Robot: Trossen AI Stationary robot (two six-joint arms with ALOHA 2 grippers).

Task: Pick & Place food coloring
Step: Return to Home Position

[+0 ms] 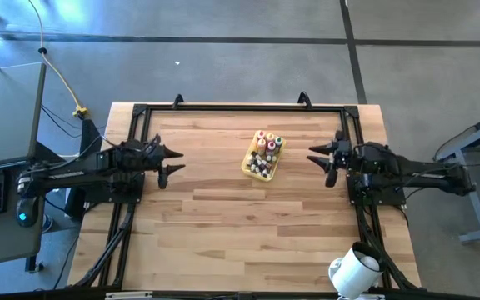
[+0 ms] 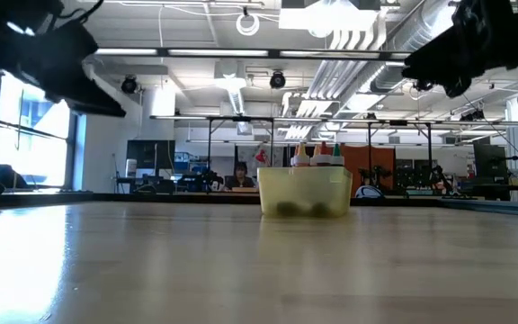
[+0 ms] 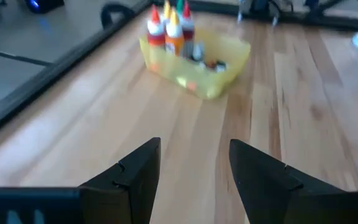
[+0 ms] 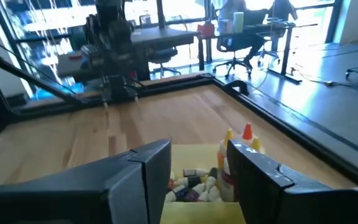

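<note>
A yellow tray (image 1: pixel 262 155) sits on the wooden table, right of its middle and toward the far edge. The food coloring bottles are inside it. Several stand upright (image 3: pixel 166 28) at one end with red, orange and green caps, and others lie on the tray's floor (image 4: pixel 194 183). In the low view their caps (image 2: pixel 317 155) rise over the tray's rim (image 2: pixel 306 192). My left gripper (image 1: pixel 176 162) is open at the table's left, well short of the tray, and points toward it (image 3: pixel 194 146). My right gripper (image 1: pixel 313 156) is open to the tray's right and points at it (image 4: pixel 197 149). Neither holds anything.
A black frame rail (image 1: pixel 240 107) runs round the table's far and side edges. A white cup-like object (image 1: pixel 355 268) sits at the near right corner. Bare wood (image 1: pixel 240 233) lies between the tray and the near edge. A person (image 2: pixel 239 174) sits in the room behind.
</note>
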